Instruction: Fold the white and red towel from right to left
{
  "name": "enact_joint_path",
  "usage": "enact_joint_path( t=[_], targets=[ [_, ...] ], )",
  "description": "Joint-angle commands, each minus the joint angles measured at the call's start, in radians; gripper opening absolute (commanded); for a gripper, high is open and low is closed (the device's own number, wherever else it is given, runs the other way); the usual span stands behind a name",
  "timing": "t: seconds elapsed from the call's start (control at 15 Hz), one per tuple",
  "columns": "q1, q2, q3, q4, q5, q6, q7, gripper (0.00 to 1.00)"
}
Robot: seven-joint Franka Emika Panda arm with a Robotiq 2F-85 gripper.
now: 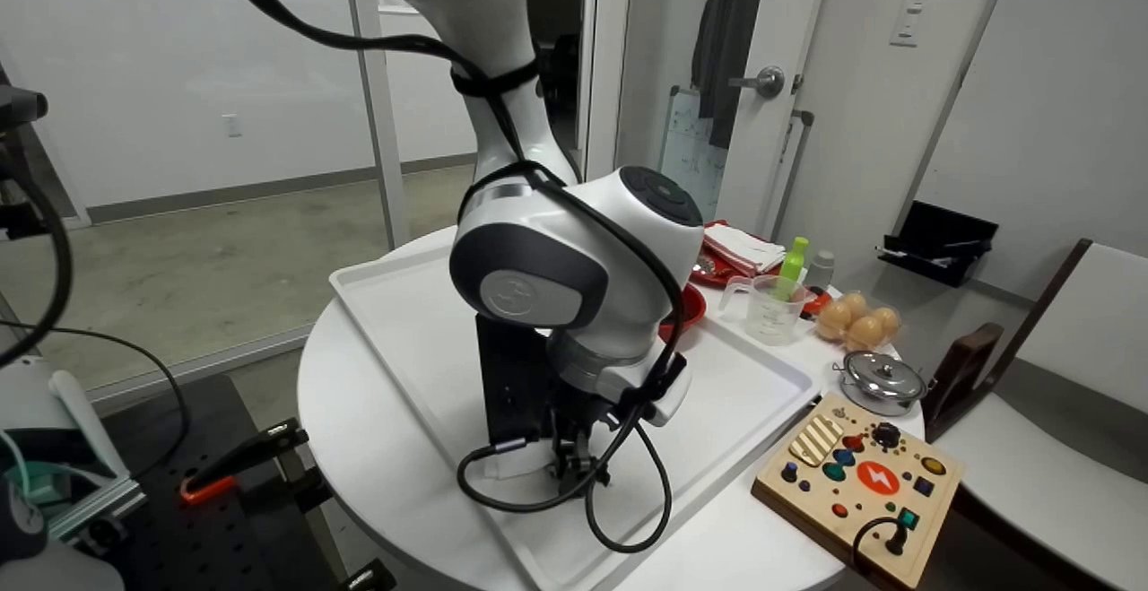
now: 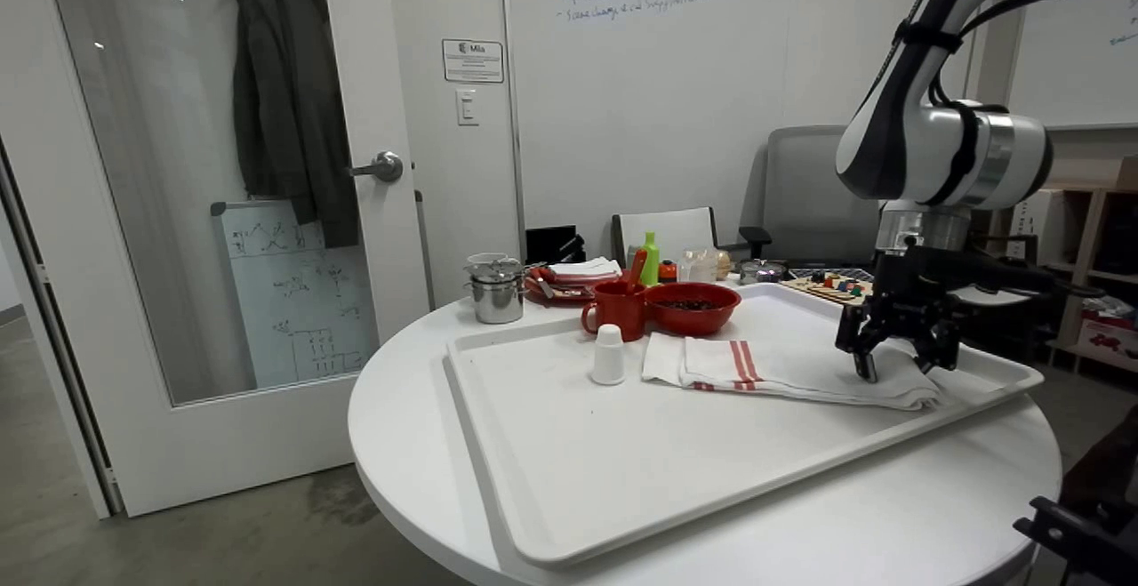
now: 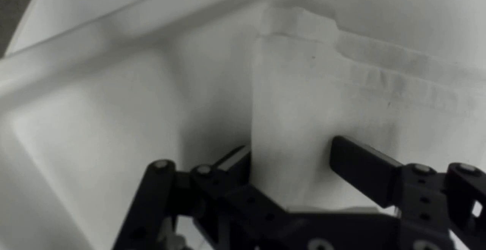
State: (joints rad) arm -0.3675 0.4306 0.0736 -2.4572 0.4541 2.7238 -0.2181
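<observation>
The white and red towel (image 2: 791,368) lies flat in layers on the white tray (image 2: 693,515) in an exterior view, its red stripes toward the end near the cups. My gripper (image 2: 896,370) is low over the opposite end. In the wrist view my gripper (image 3: 290,153) is open. One finger is beside the towel's (image 3: 303,90) edge and partly hidden by it; the other is over the cloth. Whether the fingers touch the cloth I cannot tell. In an exterior view the arm hides most of the towel (image 1: 525,463).
A white cup (image 2: 609,357), a red mug (image 2: 620,310) and a red bowl (image 2: 693,309) stand by the towel's striped end. A measuring cup (image 1: 773,313), eggs (image 1: 856,320), a metal pot (image 1: 883,380) and a wooden button board (image 1: 861,483) line the table outside the tray's raised rim.
</observation>
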Motion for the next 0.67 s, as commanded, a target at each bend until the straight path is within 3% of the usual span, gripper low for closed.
enact_joint_path(
  t=[0.0,0.13,0.4,0.6],
  targets=[
    [-0.036,0.003,0.029,-0.01,0.059,0.008,-0.065,0.21],
    [-0.044,-0.001,0.034,-0.012,0.072,0.001,-0.08,0.05],
    [-0.046,-0.015,0.027,-0.016,0.077,-0.026,-0.087,0.0],
    [-0.035,-0.032,0.006,-0.007,0.054,-0.057,-0.071,0.04]
  ],
)
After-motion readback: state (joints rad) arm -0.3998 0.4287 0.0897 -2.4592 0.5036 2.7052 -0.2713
